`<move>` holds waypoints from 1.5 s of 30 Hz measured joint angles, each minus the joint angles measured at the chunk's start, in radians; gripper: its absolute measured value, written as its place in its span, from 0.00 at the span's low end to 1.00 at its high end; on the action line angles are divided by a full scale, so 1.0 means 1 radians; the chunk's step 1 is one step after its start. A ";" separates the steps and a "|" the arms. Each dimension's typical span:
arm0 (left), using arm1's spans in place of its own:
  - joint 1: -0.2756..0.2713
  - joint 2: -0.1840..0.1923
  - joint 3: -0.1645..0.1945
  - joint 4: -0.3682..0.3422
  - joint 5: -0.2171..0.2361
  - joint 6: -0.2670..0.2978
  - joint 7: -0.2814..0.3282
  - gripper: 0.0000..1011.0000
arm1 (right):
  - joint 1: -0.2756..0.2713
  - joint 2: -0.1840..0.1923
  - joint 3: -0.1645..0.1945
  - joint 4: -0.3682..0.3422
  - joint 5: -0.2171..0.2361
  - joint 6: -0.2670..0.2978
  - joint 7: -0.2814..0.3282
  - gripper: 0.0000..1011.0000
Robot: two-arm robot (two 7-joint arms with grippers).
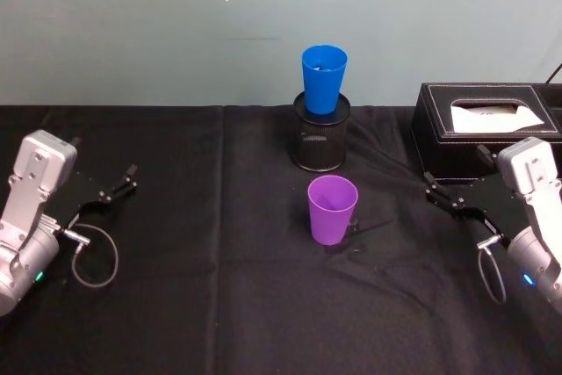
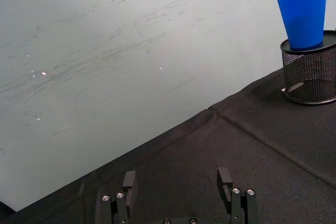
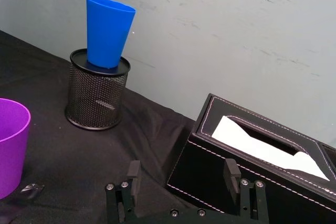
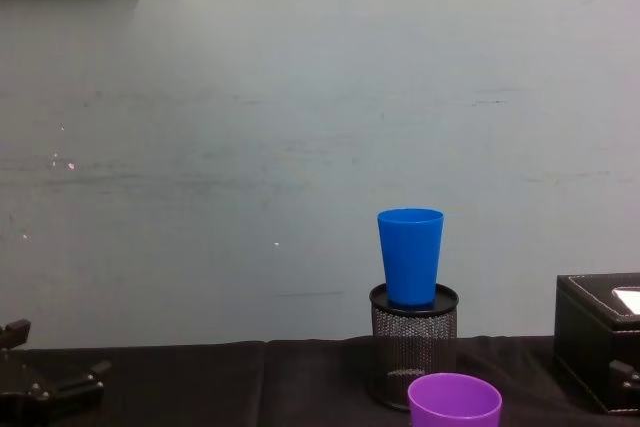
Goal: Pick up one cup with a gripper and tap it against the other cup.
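Two cups are on the table (image 1: 202, 305), which is covered in black cloth. The purple cup (image 1: 332, 208) stands upright and open-mouthed on the cloth near the middle. It is on the near side of a black mesh holder (image 1: 320, 140) and apart from it. The blue cup (image 1: 323, 78) stands upright in the top of that one holder, raised above the purple cup. It is close to the table's far edge, where the pale wall (image 1: 176, 24) begins.

There is bare cloth to the left and right of the purple cup, and more between it and the near edge. Nothing touches the cup on either side. The widest open stretch lies on the left, from the mesh holder and purple cup across to the left arm.

One black tissue box (image 1: 487, 129) with white stitching sits at the far right of the table, well apart from both cups.

There are two pincers, one on each arm, and both are low over the cloth. The left pincer (image 2: 177, 177) is at the left side of the table, far from the cups, with its fingers spread apart and nothing between them. The right pincer (image 3: 182, 169) is at the right side, just in front of the tissue box. Its fingers are also spread apart and it holds nothing. The purple cup stands between the two arms, a little nearer the right one.
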 joint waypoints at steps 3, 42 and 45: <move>0.000 0.000 0.000 0.000 0.000 0.000 0.000 0.99 | 0.000 0.000 0.000 0.000 0.000 0.000 0.000 0.99; 0.000 0.000 0.000 0.000 0.000 0.000 0.000 0.99 | -0.007 0.033 -0.023 -0.048 -0.004 0.074 0.097 0.99; 0.000 0.000 0.000 0.000 0.000 0.000 0.000 0.99 | -0.009 0.044 -0.032 -0.063 0.020 0.085 0.167 0.99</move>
